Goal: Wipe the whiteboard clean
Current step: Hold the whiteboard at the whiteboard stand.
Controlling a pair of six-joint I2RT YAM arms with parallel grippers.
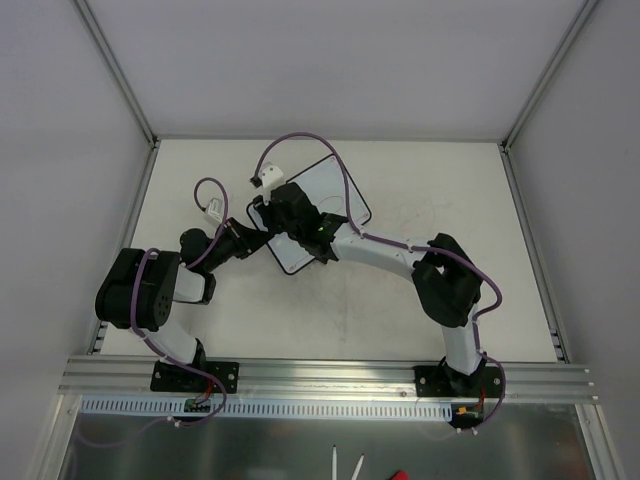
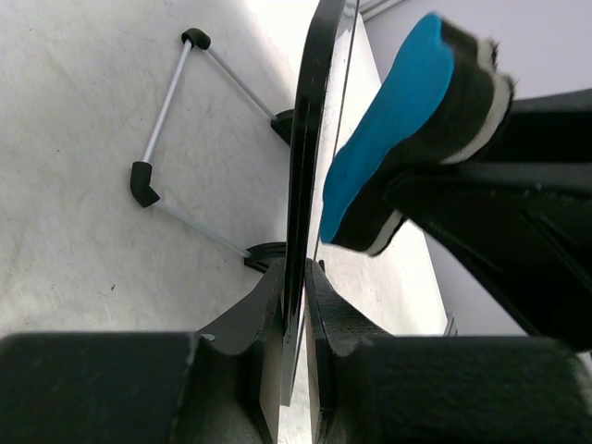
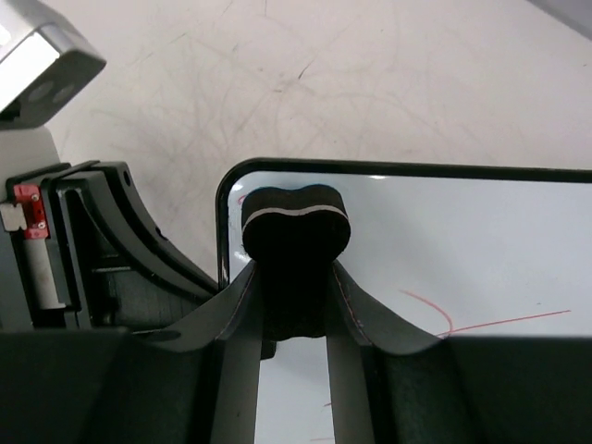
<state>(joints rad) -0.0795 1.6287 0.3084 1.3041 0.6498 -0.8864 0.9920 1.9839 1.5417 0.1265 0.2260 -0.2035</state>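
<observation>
White, probably stiff yet light, the whiteboard (image 3: 462, 231) is being pinched at its thin rim by the left gripper (image 2: 294, 282); the right gripper (image 3: 294, 287) is clamping the eraser (image 3: 296, 220).

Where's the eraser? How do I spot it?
Find the whiteboard in the middle of the table. Over its corner, the right gripper pinches the eraser: a small black bone-shaped block with a thin white stripe and one blue face.

You have a black bone-shaped foam eraser (image 3: 296, 227) with a blue face, a scuffed white tabletop (image 1: 420, 300) and a silver aluminium rail (image 1: 330, 375) along its near edge.
</observation>
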